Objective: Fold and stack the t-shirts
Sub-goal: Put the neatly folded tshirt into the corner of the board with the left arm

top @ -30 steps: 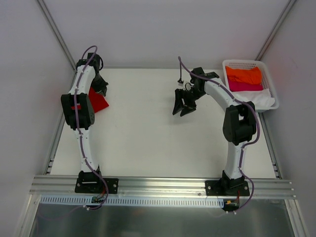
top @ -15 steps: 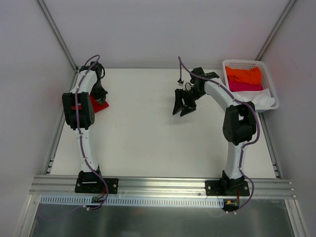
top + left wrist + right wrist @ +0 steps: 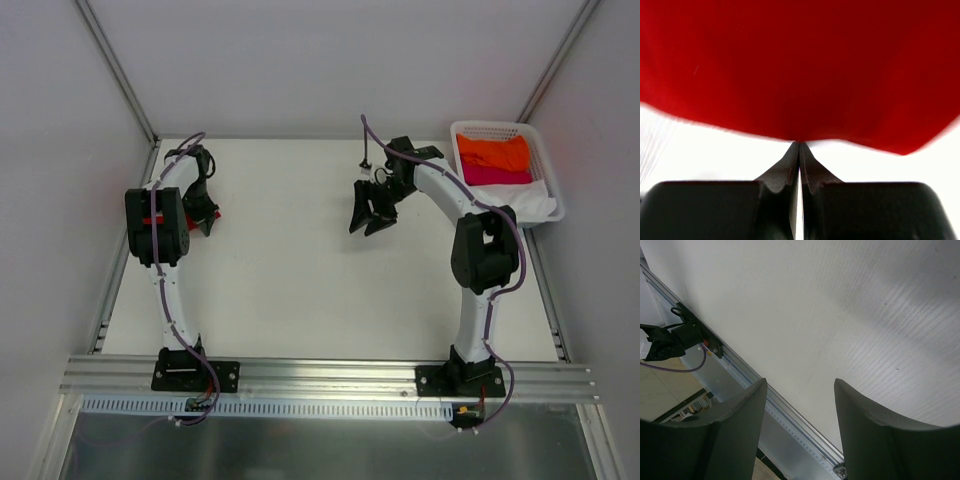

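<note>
Left wrist view: the left claw (image 3: pixel 799 146) is closed, its tips meeting on the near hem of the red shirt (image 3: pixel 800 65), which fills the upper picture. It looks merely touched, not pinched. From above, this shirt sits at the far left of the table (image 3: pixel 300 280), close to the wall and mostly hidden under the left arm, so its lie cannot be judged.

The step in hand seems to be positioning the red shirt for folding. To do it well, take a firm pinch, keep the hem low, and draw the cloth slowly so it trails flat instead of bunching under the wrist. Pulling toward the table's middle would give both arms reach. The right claw (image 3: pixel 368 212) hangs above mid-table, jaws apart and holding nothing, well apart from the shirt. It could take the opposite hem.

The table is white and matte with a fine ribbed grain, so cloth should slide with mild drag. White walls close three sides, and a metal rail (image 3: pixel 330 375) runs along the near edge. The basket (image 3: pixel 490 127) at the far right holds the orange shirt (image 3: pixel 495 152), pink shirt (image 3: pixel 495 176) and white shirt (image 3: pixel 537 202).
</note>
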`<state>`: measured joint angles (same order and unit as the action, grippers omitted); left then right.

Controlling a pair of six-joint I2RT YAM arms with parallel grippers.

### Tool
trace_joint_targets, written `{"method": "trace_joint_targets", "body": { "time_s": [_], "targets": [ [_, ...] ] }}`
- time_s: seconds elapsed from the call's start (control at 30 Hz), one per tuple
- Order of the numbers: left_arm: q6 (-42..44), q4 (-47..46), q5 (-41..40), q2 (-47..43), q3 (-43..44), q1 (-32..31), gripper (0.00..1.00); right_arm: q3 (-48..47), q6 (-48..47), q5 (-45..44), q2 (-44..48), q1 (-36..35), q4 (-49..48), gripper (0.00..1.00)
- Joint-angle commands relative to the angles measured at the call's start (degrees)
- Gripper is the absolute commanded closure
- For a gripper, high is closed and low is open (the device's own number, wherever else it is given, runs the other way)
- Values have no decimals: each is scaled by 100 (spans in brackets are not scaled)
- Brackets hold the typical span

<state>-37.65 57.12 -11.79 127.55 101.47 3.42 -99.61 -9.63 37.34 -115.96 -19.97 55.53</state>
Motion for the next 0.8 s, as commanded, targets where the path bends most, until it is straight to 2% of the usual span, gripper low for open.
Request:
{"method": "trace_joint_targets", "body": {
  "time_s": [0.0, 0.1, 0.3, 0.5, 0.63, 0.77],
  "targets": [
    [-312, 247, -298, -449, -487, 27, 100, -146, -30, 159, -49, 2, 107, 40],
    [-637, 238, 96, -642, -935, 159, 100, -164, -13, 203, -119, 2, 116, 40],
    [-814, 185, 98, -1213, -1437, 185, 100, -146, -57, 203, -85, 1, 116, 40],
    [-429, -454, 62, -1829, -937, 185, 100, -172, -74, 273, -163, 2, 99, 40],
    [-357, -992, 449, -1909, -734, 264, 100, -190, -66, 300, -199, 2, 116, 40],
    [-340, -1098, 397, -1638, -488, 308, 100, -146, -92, 265, -146, 2, 116, 40]
  ]
}}
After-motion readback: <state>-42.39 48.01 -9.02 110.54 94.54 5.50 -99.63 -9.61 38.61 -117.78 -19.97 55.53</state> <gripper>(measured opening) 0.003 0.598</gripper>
